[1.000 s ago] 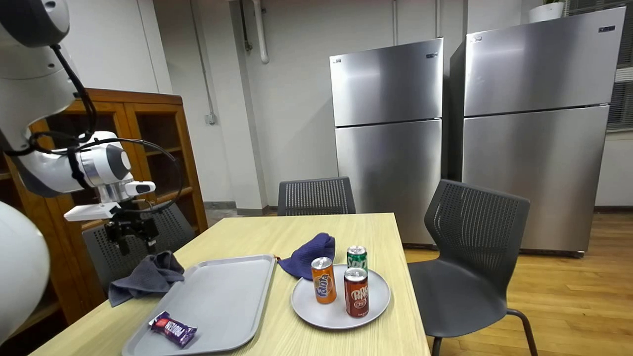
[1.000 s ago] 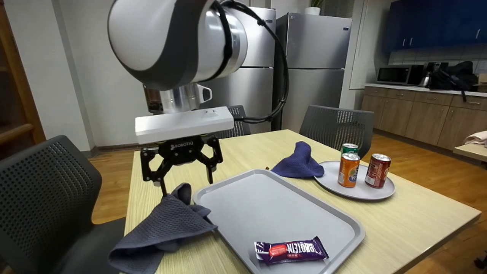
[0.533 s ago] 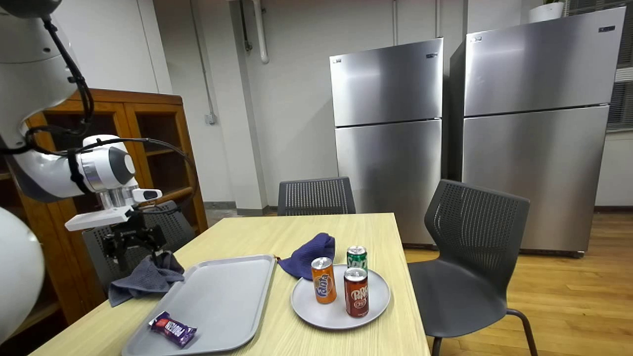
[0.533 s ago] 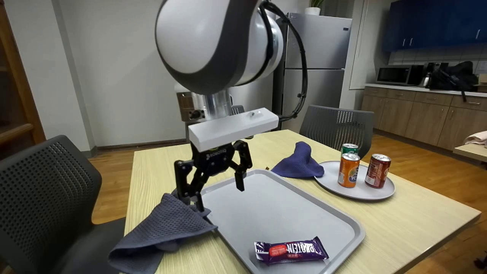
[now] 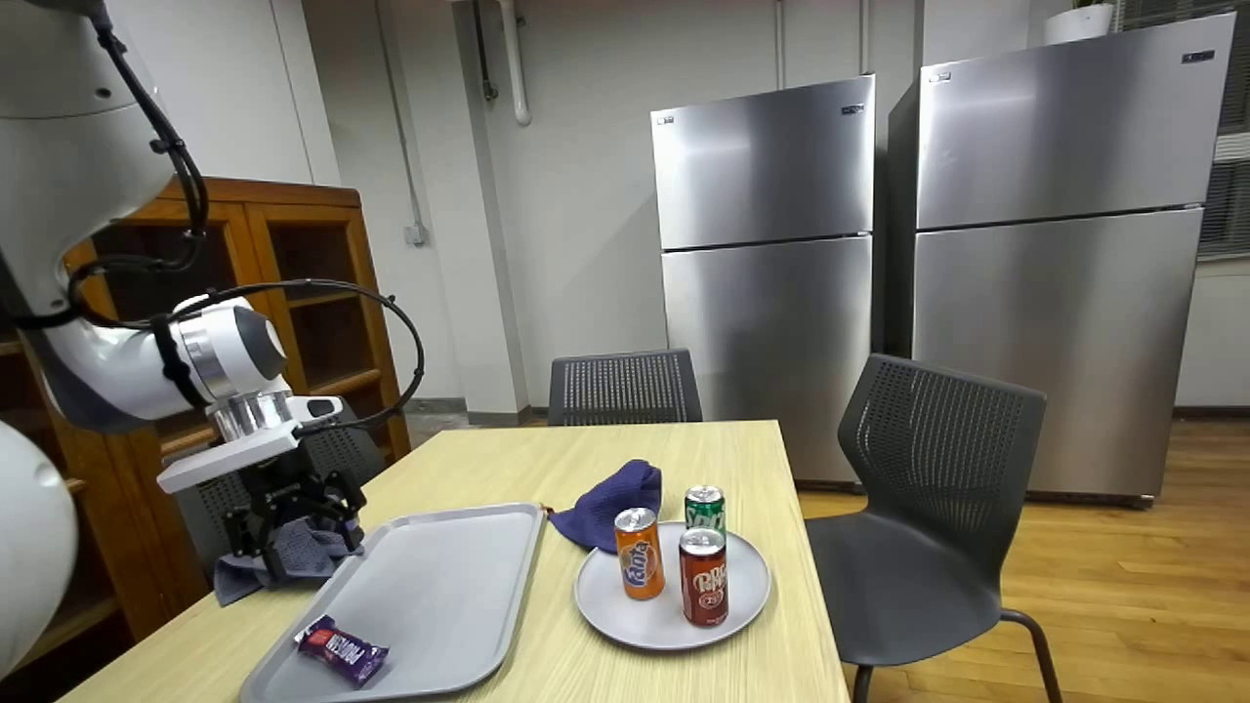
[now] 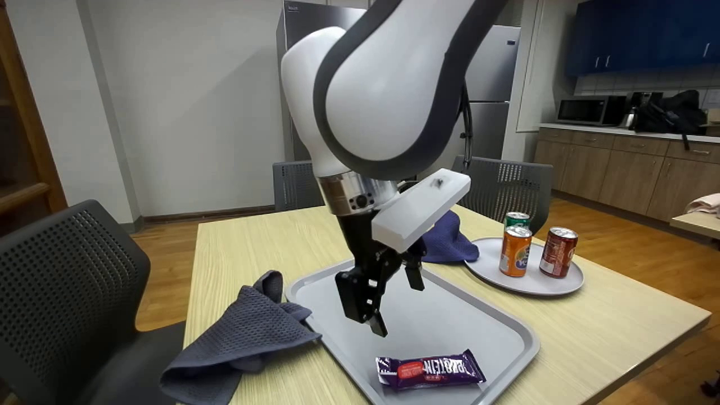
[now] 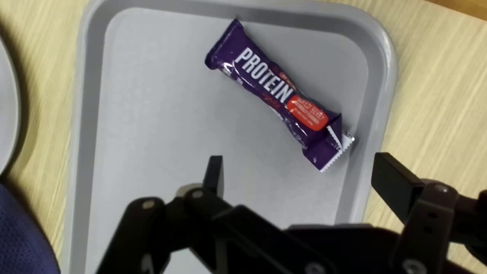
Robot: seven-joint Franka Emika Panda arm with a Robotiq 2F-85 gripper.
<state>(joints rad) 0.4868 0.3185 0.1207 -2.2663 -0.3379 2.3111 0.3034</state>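
Observation:
My gripper (image 6: pixel 397 304) is open and empty, tilted above the grey tray (image 6: pixel 360 322). A purple protein bar (image 6: pixel 430 370) lies on the tray near one end; in the wrist view the bar (image 7: pixel 274 91) lies diagonally beyond the fingertips (image 7: pixel 298 163), its crumpled end nearest them. Nothing is between the fingers. In an exterior view the gripper (image 5: pixel 312 555) stands in front of a dark grey cloth (image 5: pixel 234 576) and partly hides it. The same cloth (image 6: pixel 247 323) lies crumpled beside the tray.
A grey plate (image 5: pixel 674 640) holds an orange can (image 5: pixel 640 557), a green can (image 5: pixel 705 508) and a dark red can (image 5: pixel 704 581). A blue cloth (image 5: pixel 610 508) lies between plate and tray. Chairs (image 5: pixel 928 527) stand around the wooden table (image 5: pixel 469 459).
My gripper has moved from above the dark grey cloth to above the tray, lower and closer to the bar. The wrist has turned and tilted. The fingers stay open; the objects have not moved.

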